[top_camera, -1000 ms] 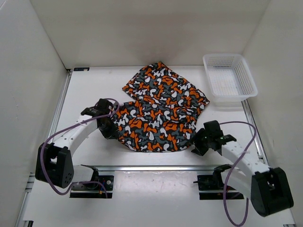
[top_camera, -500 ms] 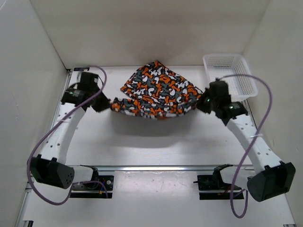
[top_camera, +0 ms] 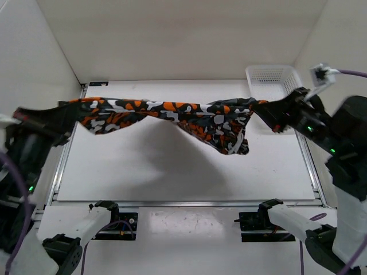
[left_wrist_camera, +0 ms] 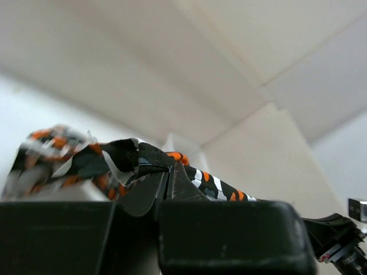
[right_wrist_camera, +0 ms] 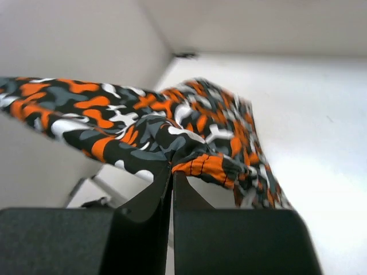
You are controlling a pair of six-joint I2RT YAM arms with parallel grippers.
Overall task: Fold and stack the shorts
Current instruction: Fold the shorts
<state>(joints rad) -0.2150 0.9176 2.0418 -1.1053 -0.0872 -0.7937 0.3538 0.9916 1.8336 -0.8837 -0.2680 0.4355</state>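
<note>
The shorts [top_camera: 172, 114], in an orange, black, grey and white blotchy print, hang stretched in the air above the table [top_camera: 172, 172] between both arms. My left gripper [top_camera: 60, 110] is raised at the far left and shut on one end of the shorts [left_wrist_camera: 137, 157]. High on the right, my right gripper [top_camera: 265, 112] is shut on the other end [right_wrist_camera: 172, 137]. The cloth sags lowest toward the right [top_camera: 232, 143]. Both wrist views show the jaws pressed together with fabric pinched at their tips.
A white mesh basket [top_camera: 272, 77] stands at the back right of the table, partly behind the right arm. White walls close in the left, back and right sides. A metal rail [top_camera: 183, 203] runs along the table's near edge.
The shorts lay on the table a second ago with both grippers at their near corners. Both arms have lifted and pulled apart, raising the shorts off the table and stretching them wide.
</note>
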